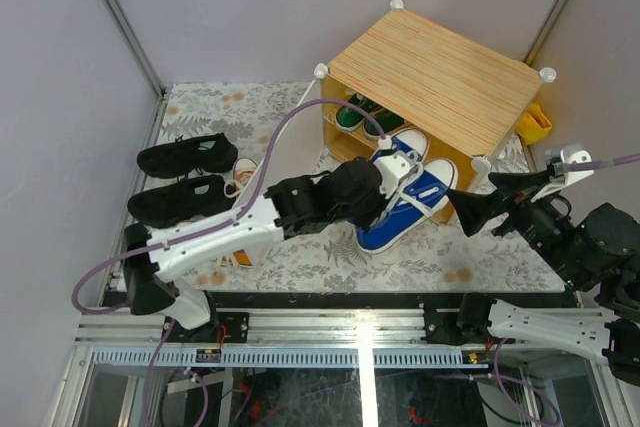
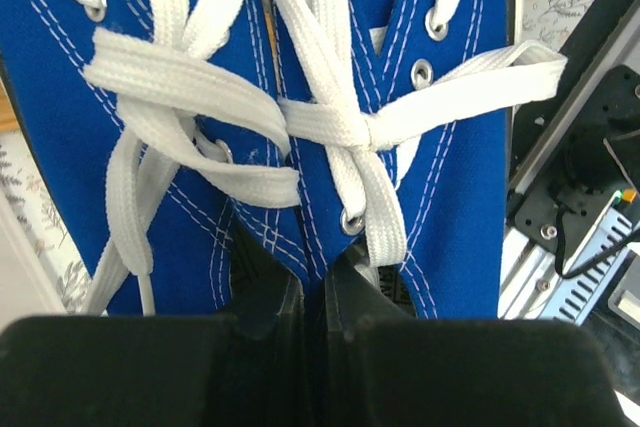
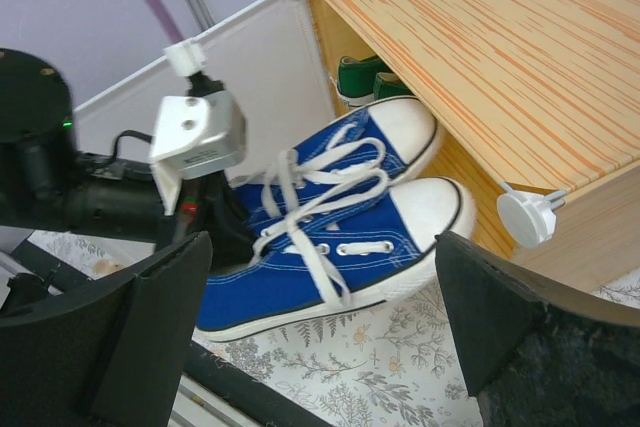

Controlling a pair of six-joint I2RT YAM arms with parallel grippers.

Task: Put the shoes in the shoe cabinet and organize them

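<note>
Top view: mid-frame, the left gripper (image 1: pixel 388 195) sits over the blue shoes (image 1: pixel 410 209), which hang above the counter (image 1: pixel 330 257) with their toes at the opening of the shoe cabinet (image 1: pixel 440 77), upper right. Left wrist view: its jaws clench the pair's adjoining inner walls. Right wrist view: the right gripper (image 3: pixel 322 247) hangs with jaws spread, empty.

The orange shoes (image 1: pixel 242 177) are mostly hidden under the left arm (image 1: pixel 230 232). The green shoes (image 1: pixel 358 115) are half covered by the shoe cabinet (image 1: pixel 440 77) top. The toes of the blue shoes (image 2: pixel 430 147) are cut off in the left wrist view.
</note>
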